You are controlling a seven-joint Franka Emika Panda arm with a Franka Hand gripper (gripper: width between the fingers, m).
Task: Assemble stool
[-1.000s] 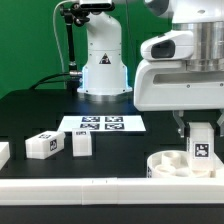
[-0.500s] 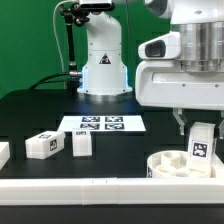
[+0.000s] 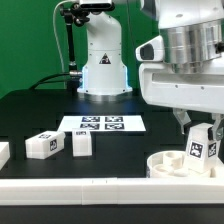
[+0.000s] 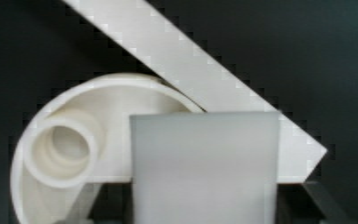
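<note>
1. Gripping one stool leg (image 3: 201, 150) by its upper part, the gripper (image 3: 203, 129) has its fingers closed narrowly on it.
2. The leg's long axis stands near upright, with its top leaning slightly toward the exterior view's right.
3. Its lower end hangs over the round seat (image 3: 170, 162).

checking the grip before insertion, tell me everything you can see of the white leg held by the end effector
The short blocky white plastic stool leg looks smooth and matte, with a black-and-white square tag on its facing side. The end effector clamps its upper end and holds it slightly tilted. Its lower end dips at the round white plastic seat disc, at the exterior view's right. Whether it sits in a socket is unclear.
</note>
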